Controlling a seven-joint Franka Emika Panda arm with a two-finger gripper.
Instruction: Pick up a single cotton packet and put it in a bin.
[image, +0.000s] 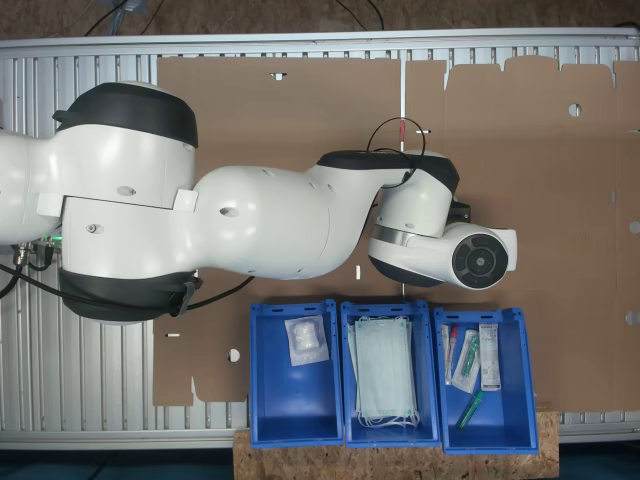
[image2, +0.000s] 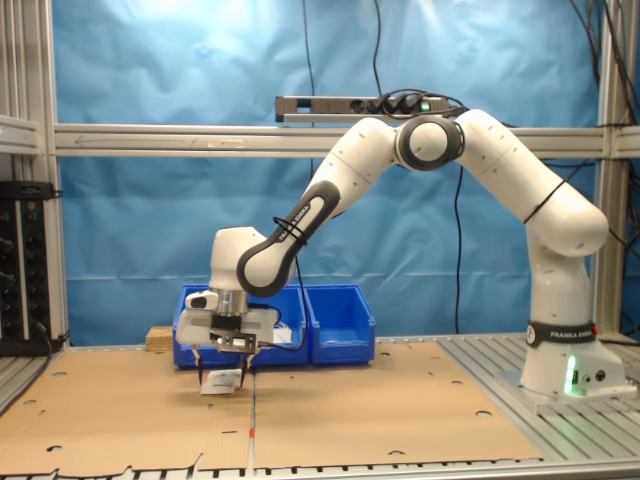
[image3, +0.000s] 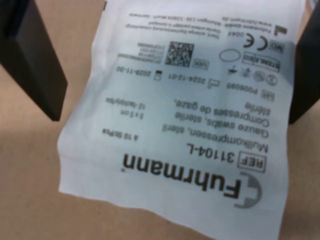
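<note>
Packet (image3: 185, 120) sits between the two dark fingers (image3: 32, 60) in the wrist view, print side facing the camera, its far edge cut off by the frame. Fingers stand apart at either side of it; whether the pads actually touch the plastic cannot be told, since one finger is cropped at the frame edge. Cardboard (image3: 30, 200) lies behind the packet.

In the second exterior view the gripper (image2: 226, 374) hangs low over the cardboard sheet (image2: 350, 410), with the packet (image2: 221, 383) at its fingertips; it is too small there to tell if it rests on the sheet or is just off it.

In the first exterior view the arm's wrist (image: 440, 235) covers the gripper and that packet. Three blue bins stand in a row at the sheet's edge. The bin (image: 262, 385) at the first exterior view's left holds one whitish packet. The middle bin (image: 345, 380) holds green masks (image: 385, 375). The third bin (image: 520, 385) holds tubes and small items, hard to make out. In the second exterior view the bins (image2: 340, 315) stand behind the gripper, partly hidden by the arm; contents not visible.
</note>
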